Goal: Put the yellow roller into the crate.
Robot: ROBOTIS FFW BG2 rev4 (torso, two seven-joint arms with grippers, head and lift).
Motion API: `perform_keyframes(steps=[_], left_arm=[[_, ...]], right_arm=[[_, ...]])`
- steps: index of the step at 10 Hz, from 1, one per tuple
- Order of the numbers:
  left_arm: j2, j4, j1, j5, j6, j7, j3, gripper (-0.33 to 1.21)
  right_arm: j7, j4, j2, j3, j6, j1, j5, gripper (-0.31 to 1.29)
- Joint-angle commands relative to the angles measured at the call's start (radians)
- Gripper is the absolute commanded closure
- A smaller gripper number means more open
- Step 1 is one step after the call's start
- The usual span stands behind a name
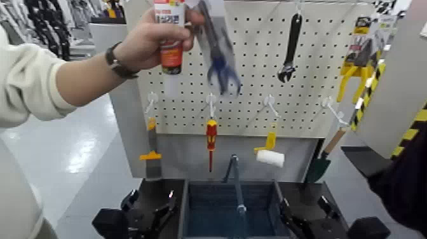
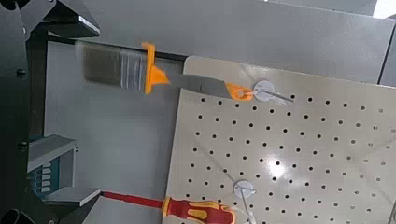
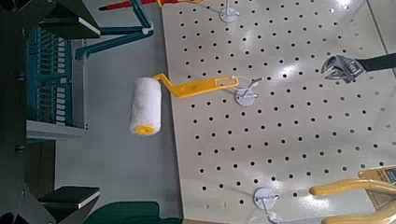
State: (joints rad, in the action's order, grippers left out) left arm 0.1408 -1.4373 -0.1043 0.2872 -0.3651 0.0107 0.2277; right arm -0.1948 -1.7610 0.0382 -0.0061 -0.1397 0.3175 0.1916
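The yellow roller (image 1: 270, 154) hangs from a pegboard hook, its white sleeve low and level, above the crate's right side. In the right wrist view the roller (image 3: 147, 105) hangs straight ahead of my open right gripper (image 3: 89, 107), well apart from it. The dark blue-grey crate (image 1: 197, 213) with its upright handle bar (image 1: 236, 181) stands below the board, between my grippers. My left gripper (image 1: 155, 213) is low beside the crate's left side, open and empty. My right gripper (image 1: 295, 219) is low beside its right side.
On the pegboard (image 1: 254, 76) hang a yellow-collared paintbrush (image 1: 152, 156), a red-and-yellow screwdriver (image 1: 211, 136), a green trowel (image 1: 319, 165), a black wrench (image 1: 291, 47) and yellow clamps (image 1: 356, 67). A person's hand (image 1: 146, 41) holds a packaged tube (image 1: 170, 38) at the board's top left.
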Motion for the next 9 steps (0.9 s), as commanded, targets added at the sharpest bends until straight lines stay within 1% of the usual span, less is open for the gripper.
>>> perform_keyframes(steps=[1,9], left_arm=[[-0.001,0.0,-0.002,0.001,0.0,0.0,-0.001,0.11],[-0.001,-0.002,-0.006,0.004,-0.003,-0.002,-0.004,0.11]], right_arm=[[0.0,0.0,0.0,0.0,0.0,0.0,0.0,0.12],[-0.002,-0.002,-0.001,0.002,0.003,-0.003,0.003,0.12]])
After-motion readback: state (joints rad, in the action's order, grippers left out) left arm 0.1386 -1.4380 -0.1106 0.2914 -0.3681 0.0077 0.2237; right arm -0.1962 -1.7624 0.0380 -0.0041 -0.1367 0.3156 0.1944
